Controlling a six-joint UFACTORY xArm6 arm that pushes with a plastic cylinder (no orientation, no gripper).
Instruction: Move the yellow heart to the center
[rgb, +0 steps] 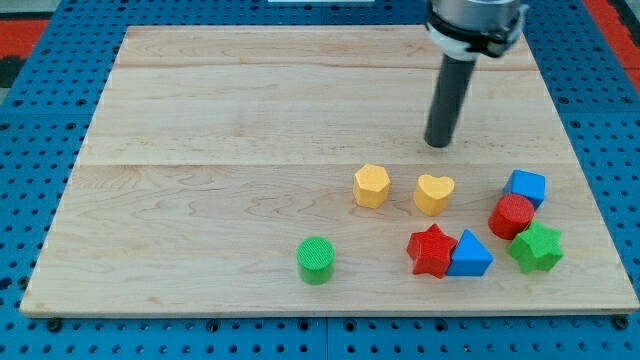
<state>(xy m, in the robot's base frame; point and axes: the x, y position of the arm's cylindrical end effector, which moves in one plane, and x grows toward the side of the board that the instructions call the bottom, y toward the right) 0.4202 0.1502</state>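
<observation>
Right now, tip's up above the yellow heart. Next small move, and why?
Probably swing my tip round the view's right of the yellow heart, to its lower right. The board's centre lies up and left of the heart, and the yellow hexagon sits just left, so push up-left past it.

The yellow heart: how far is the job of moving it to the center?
Nothing looks done: the yellow heart sits right of the board's center and lower, beside the yellow hexagon. In hand: my tip stands just above the heart, apart from it. Left: the whole push toward the center.
</observation>
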